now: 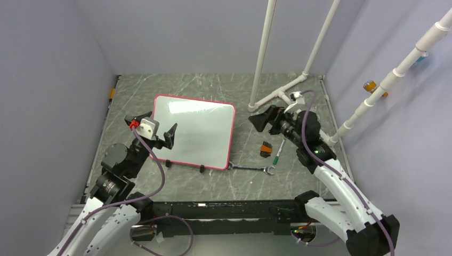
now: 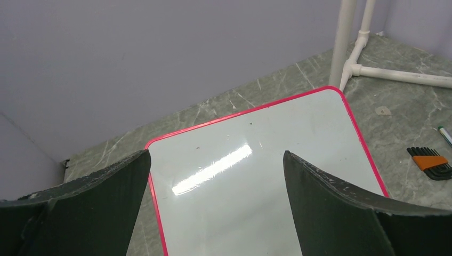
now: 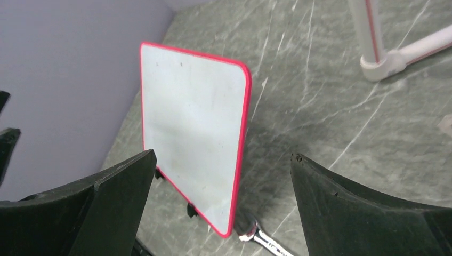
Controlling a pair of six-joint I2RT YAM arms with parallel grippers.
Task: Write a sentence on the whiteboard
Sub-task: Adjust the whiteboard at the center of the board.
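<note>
Left gripper: jaws wide apart, nothing held. It stands over the left edge of the whiteboard. It does not touch the board. In the left wrist view the board's glossy surface fills the gap between the two dark fingers, with a streak of glare across it.

Right gripper: jaws also wide apart, nothing held. It is right of the whiteboard, clear of its right edge, and faces left toward it. The right wrist view shows the board and bare desk between the spread fingers.

Whiteboard: stands propped at a slant on the grey marbled desk, left of centre, slightly skewed. It has a red frame and two black clips on the near edge. The surface reads plain white in all three views.

Other items: a wrench lies just off the board's near right corner. An orange-and-black hex key set and a green marker lie side by side near the right gripper. A white pipe frame stands at the far right.
</note>
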